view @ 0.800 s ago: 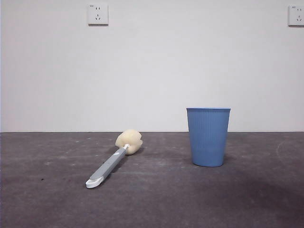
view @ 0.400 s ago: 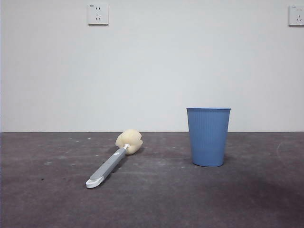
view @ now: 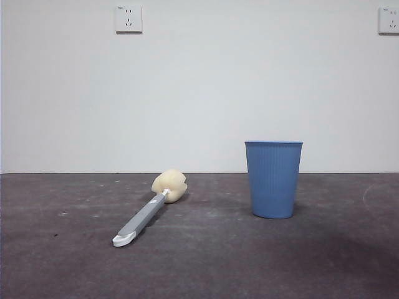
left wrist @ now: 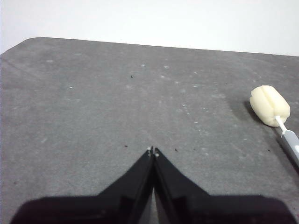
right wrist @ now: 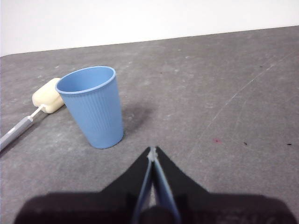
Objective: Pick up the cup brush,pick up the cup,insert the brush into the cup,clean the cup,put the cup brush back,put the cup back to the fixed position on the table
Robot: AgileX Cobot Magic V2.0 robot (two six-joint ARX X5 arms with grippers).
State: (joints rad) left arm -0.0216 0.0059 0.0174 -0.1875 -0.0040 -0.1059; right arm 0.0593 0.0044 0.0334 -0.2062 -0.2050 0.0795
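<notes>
The cup brush lies flat on the table, its cream sponge head toward the wall and its white looped end nearest the front view camera. The blue ribbed cup stands upright to its right, mouth up. My left gripper is shut and holds nothing; the brush's sponge head lies off to its side, well apart. My right gripper is shut too, hovering over bare table a short way from the cup, with the brush beyond it. Neither arm shows in the front view.
A white wall with two power sockets backs the table. The table's rounded far corner shows in the left wrist view. Faint scuffs and specks mark the dark surface.
</notes>
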